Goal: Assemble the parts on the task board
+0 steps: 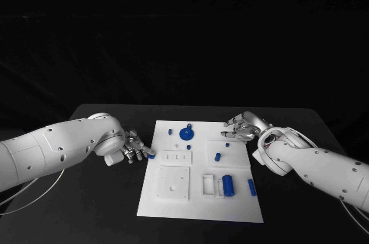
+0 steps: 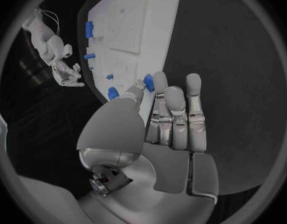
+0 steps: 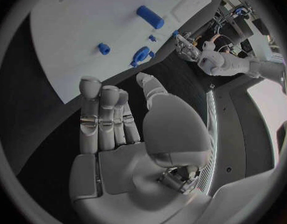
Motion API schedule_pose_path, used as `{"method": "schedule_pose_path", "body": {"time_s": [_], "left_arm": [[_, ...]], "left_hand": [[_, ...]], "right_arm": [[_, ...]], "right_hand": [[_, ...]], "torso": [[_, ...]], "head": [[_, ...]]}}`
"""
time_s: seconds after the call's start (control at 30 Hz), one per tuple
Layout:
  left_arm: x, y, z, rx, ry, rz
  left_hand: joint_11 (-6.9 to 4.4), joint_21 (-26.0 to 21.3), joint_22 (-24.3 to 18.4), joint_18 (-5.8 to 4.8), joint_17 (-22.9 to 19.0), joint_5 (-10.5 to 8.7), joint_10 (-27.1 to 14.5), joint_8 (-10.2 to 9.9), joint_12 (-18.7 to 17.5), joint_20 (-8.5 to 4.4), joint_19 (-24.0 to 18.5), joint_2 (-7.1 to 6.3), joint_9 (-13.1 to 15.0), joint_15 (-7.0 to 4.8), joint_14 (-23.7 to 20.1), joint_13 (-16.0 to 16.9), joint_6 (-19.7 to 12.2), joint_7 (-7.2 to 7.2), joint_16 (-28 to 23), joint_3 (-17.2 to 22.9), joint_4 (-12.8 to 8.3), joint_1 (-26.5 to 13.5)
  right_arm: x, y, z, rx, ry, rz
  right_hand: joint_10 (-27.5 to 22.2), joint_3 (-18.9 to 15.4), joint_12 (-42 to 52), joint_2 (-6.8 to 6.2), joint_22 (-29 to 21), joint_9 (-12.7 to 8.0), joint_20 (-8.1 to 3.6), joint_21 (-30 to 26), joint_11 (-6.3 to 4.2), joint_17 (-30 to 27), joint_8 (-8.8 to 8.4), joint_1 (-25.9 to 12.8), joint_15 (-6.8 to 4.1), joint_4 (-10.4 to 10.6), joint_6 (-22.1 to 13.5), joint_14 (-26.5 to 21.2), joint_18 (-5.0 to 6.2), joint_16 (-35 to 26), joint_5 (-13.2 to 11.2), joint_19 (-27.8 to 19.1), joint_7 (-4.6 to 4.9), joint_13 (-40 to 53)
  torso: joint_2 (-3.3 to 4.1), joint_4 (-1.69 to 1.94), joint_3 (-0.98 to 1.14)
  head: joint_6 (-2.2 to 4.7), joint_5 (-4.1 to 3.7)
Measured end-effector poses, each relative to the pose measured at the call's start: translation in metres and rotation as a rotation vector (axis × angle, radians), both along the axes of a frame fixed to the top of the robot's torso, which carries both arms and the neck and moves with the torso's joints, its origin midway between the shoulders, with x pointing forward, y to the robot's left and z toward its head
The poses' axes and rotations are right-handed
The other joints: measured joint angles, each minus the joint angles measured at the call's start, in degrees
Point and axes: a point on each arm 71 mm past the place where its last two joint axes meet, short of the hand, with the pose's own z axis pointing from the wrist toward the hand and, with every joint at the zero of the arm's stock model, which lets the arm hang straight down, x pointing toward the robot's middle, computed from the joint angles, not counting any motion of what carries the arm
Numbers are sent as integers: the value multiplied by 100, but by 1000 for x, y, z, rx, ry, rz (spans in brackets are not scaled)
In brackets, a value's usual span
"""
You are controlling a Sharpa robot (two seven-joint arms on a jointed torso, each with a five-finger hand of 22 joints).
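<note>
The white task board (image 1: 173, 212) lies in the middle of the table. On it are a blue disc (image 1: 186, 132) at the far end, small blue parts (image 1: 217, 157) in the middle, and a blue cylinder (image 1: 227, 184) beside a blue bar (image 1: 251, 187) nearer me. My left hand (image 1: 130, 147) is at the board's left edge. Its thumb and a finger are open over a small blue part (image 2: 148, 82), seen at the fingertips (image 1: 151, 156) in the head view. My right hand (image 1: 243, 127) hovers by the board's far right corner with fingers extended and nothing in it (image 3: 115, 129).
The black table (image 1: 100, 201) reaches beyond the board on both sides. Raised white blocks (image 1: 174, 182) and a slotted holder (image 1: 208, 184) stand on the board's near half.
</note>
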Motion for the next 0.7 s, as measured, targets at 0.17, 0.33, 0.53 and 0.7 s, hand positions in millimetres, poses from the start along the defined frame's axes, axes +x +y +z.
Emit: {"method": "schedule_pose_path", "body": {"time_s": [0.17, 0.33, 0.53, 0.7], "left_arm": [[0, 0, 0, 7, -2, -1], [0, -1, 1, 27, -13, -10], [0, -3, 3, 65, -37, -32], [-1, -5, 4, 94, -56, -46]], "left_hand": [[0, 0, 0, 0, 0, -67, 0, 20, 0, -13, 12, -107, 11, 0, 0, 0, -38, -4, 0, -33, 80, -107], [0, -20, 0, 0, 0, -67, 0, 50, 0, -31, 31, -222, 12, 0, 0, -1, -43, 1, 0, -91, 137, -173], [0, -20, 0, 0, 0, -67, 0, 41, 1, -41, 41, -287, 19, 1, 0, -10, -42, 1, 0, -137, 202, -196], [0, -20, 1, 0, 8, -67, 0, 30, 58, -52, 94, -332, 22, -8, 50, -11, -41, 0, 0, -159, 270, -241]], "right_arm": [[0, 0, 0, 0, 0, 0], [0, 0, 0, 0, 1, 0], [0, 0, -1, 0, 2, -1], [0, 0, -1, 0, 3, -1]], "right_hand": [[0, 0, 0, 0, 0, 0, 0, 0, 0, 0, 0, 0, 0, 0, 0, 0, 0, 0, 0, 0, 0, 0], [0, 0, 0, 0, 0, 0, 0, 0, 0, 0, 0, 0, 0, 0, 0, 0, 0, 0, 0, 0, 0, 0], [0, 0, 0, 0, 0, 0, 0, 0, 0, 0, 0, 0, 0, 0, 0, 0, 0, 0, 0, 0, 0, 0], [0, 0, 0, 0, 0, 0, 0, 0, 0, 0, 0, 0, 0, 0, 0, 0, 0, 0, 0, 0, 0, 0]], "torso": [[1, 0, 0], [1, 1, -3], [0, 3, -7], [0, 3, -7]], "head": [[6, -7], [3, -13], [-13, -20], [-19, -23]]}}
